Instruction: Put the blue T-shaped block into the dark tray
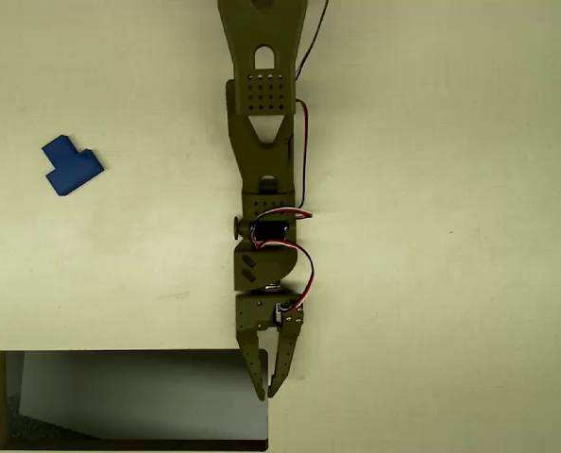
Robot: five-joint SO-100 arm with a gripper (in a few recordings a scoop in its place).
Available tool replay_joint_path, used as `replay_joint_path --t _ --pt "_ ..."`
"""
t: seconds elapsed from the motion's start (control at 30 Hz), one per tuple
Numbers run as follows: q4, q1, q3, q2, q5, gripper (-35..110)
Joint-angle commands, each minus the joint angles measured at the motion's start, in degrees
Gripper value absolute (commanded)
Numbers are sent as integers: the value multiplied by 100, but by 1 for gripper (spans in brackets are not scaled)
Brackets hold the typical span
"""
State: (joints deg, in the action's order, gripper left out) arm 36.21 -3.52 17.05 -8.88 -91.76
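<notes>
Arm base cut off at top edge; tool [266, 392] overlaps dark tray [129, 444] corner.

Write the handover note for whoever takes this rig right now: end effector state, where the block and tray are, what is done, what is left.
End effector: holds nothing, fingers nearly together with their tips almost touching, hanging over the right end of the dark tray in the overhead view.
Blue T-shaped block: lying flat on the table at the upper left of the picture, well apart from both arm and tray, untouched.
Dark tray: bottom left of the picture, nothing in it.
Done: nothing yet; block not grasped.
Left: swing the arm to the block, open, grasp it, carry it over the tray, release it inside.
</notes>
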Motion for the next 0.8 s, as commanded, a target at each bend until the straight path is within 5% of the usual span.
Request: replay_joint_path --t 0.0,0.77 --pt "167 -18 18 0 -70 0" --pt "105 -26 -44 -9 -62 0"
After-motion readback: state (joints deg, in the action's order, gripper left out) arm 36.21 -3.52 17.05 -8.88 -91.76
